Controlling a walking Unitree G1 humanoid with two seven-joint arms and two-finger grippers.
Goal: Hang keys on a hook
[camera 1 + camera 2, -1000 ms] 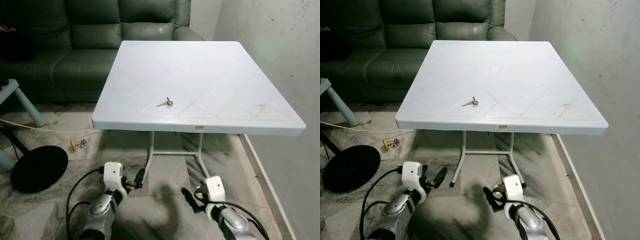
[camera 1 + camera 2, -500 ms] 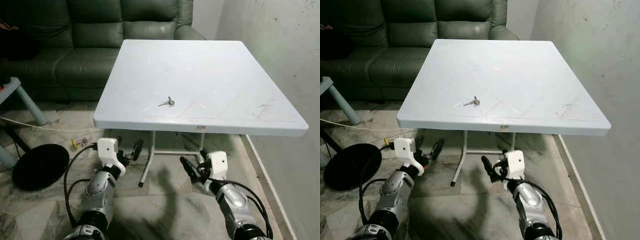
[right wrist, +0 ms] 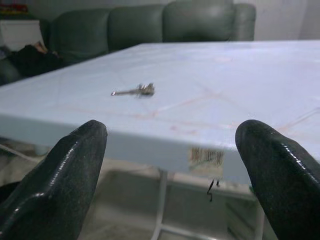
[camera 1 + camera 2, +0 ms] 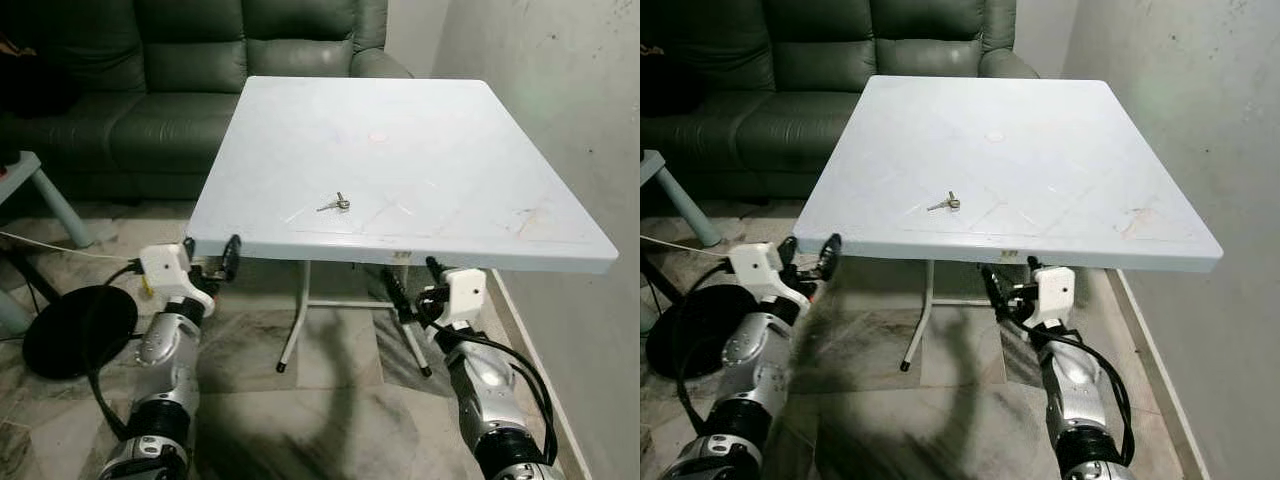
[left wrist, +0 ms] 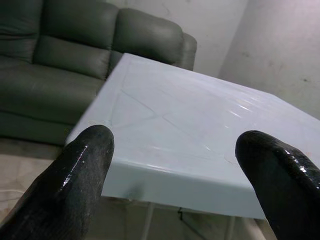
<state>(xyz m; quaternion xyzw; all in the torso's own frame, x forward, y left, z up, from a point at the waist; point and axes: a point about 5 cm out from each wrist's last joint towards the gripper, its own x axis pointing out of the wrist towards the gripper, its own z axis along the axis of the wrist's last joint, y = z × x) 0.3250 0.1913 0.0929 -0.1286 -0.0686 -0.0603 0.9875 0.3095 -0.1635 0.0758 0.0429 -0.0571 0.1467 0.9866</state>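
Note:
A small bunch of silver keys [image 4: 334,204] lies on the white plastic table [image 4: 450,170], near its front edge and a little left of centre. The keys [image 3: 135,91] lie flat on the tabletop in the right wrist view. My left gripper [image 4: 211,257] is open at the table's front left corner, level with the edge. My right gripper [image 4: 412,281] is open just in front of the front edge, right of the keys. Both grippers hold nothing. In the left wrist view the black fingers [image 5: 75,175] frame the table corner.
A dark green sofa [image 4: 150,90] stands behind the table on the left. A plain wall [image 4: 560,110] runs along the right side. A black round disc [image 4: 75,330] and a cable lie on the marble floor at left, beside a pale stool leg [image 4: 45,200].
Both arms have risen from a little below the tabletop to the table's front edge. The camera has moved slightly closer to the table. The keys lie where they were.

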